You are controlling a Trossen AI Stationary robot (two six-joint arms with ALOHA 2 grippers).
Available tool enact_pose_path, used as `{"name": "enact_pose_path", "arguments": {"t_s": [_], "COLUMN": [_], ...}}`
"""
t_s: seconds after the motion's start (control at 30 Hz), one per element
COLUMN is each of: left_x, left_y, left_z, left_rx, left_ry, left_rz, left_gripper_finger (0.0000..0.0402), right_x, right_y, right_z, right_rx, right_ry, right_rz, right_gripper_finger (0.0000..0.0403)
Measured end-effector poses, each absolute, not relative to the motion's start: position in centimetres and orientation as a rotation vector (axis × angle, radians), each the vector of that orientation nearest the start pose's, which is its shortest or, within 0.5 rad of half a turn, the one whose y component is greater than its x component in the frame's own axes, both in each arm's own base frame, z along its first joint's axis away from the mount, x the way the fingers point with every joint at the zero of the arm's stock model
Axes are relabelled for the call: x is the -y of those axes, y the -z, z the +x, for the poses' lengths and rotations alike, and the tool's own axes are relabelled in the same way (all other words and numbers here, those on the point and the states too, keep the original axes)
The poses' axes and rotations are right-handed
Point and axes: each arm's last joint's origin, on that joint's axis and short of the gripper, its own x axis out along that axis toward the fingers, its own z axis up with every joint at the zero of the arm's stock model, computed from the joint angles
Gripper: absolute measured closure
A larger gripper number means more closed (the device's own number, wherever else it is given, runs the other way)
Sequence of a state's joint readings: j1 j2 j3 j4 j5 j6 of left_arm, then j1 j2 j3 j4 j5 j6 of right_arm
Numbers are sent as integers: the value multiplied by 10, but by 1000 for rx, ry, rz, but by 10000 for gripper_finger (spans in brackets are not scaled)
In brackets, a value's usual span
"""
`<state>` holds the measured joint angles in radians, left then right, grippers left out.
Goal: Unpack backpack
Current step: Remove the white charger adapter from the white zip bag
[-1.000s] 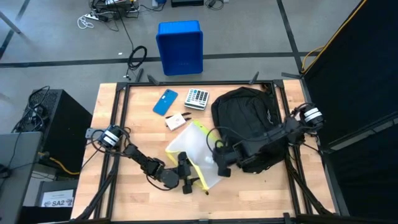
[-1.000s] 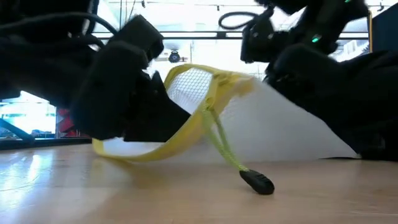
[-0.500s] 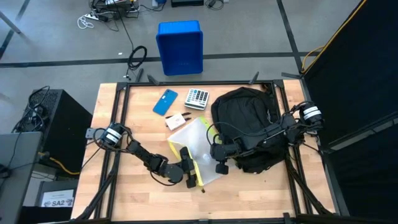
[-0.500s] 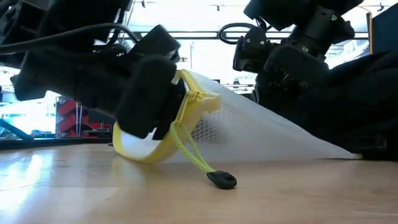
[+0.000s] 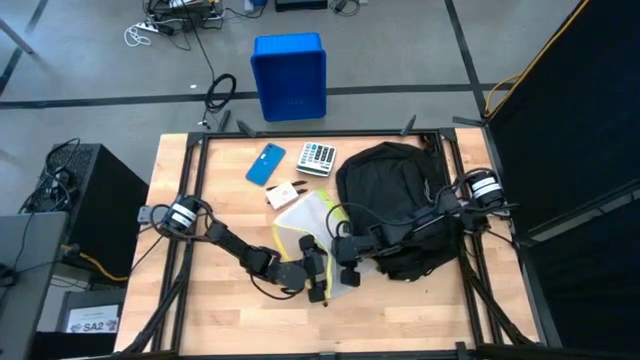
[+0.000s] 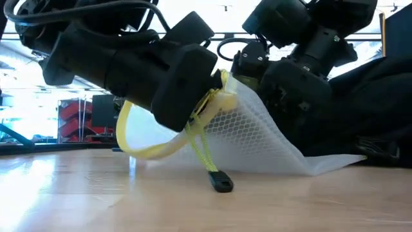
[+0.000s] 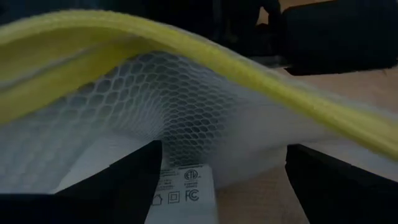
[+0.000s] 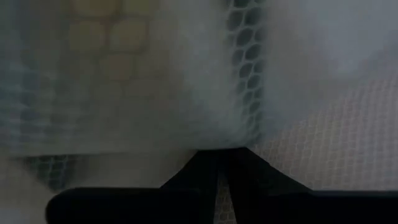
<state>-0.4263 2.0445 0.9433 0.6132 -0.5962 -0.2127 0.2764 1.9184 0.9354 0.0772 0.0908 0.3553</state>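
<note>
- The backpack lies flat on the right half of the table, its far end near the far edge and its near end under the right arm.
- Items already lying out on the wood: a blue phone and a calculator near the far edge, and a small white box just nearer than them. On this evidence the unpacking is judged well advanced.
- A white mesh pouch with yellow trim lies on the table just left of the backpack, one end lifted off the wood in the low view; its zip cord and black pull tab hang down to the table.
- Left gripper: at the near end of the pouch, jaws open at the yellow-trimmed edge, as the left wrist view shows.
- Right gripper: at the pouch's near right side, next to the left gripper. The right wrist view shows its fingers together against the mesh; judged to be pinching the pouch, not confirmed.
- Remaining: whether anything is left inside the backpack cannot be told; its opening is not visible.
- Room: the two grippers work very near each other, with little margin between them. Open wood lies along the near edge and on the left half of the table. The backpack bounds the right side. A blue bin stands on the floor beyond the far edge.
</note>
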Motion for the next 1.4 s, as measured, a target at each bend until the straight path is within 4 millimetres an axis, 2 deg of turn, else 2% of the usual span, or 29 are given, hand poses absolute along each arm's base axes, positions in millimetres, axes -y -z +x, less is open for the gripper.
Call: {"name": "enact_pose_path", "arguments": {"t_s": [0.13, 0.23, 0.43, 0.67, 0.7, 1.03, 1.27, 1.4], "left_x": [144, 143, 142, 145, 145, 166, 184, 192], "left_y": [-102, -99, -96, -100, -104, -133, -161, -171], "left_z": [357, 356, 354, 353, 353, 333, 305, 298], "left_rx": [-427, -452, -480, -472, -466, -491, -483, -449], "left_ry": [-222, -238, -258, -232, -226, -132, -193, -189], "left_rz": [23, 19, 7, -17, -23, 54, 124, 110], "left_gripper_finger": [103, 134, 227, 379, 389, 401, 401, 401], "right_x": [-95, -94, -94, -94, -94, -94, -94, -93], "right_y": [-105, -106, -107, -107, -106, -106, -105, -105], "right_z": [343, 343, 343, 343, 343, 342, 342, 342], "right_rx": [-906, -901, -898, -900, -901, -911, -916, -915], "right_ry": [-10, -12, -15, -15, -15, -12, -10, -8], "right_rz": [174, 177, 180, 183, 183, 184, 184, 187], "right_gripper_finger": [389, 388, 393, 397, 396, 394, 400, 396]}}
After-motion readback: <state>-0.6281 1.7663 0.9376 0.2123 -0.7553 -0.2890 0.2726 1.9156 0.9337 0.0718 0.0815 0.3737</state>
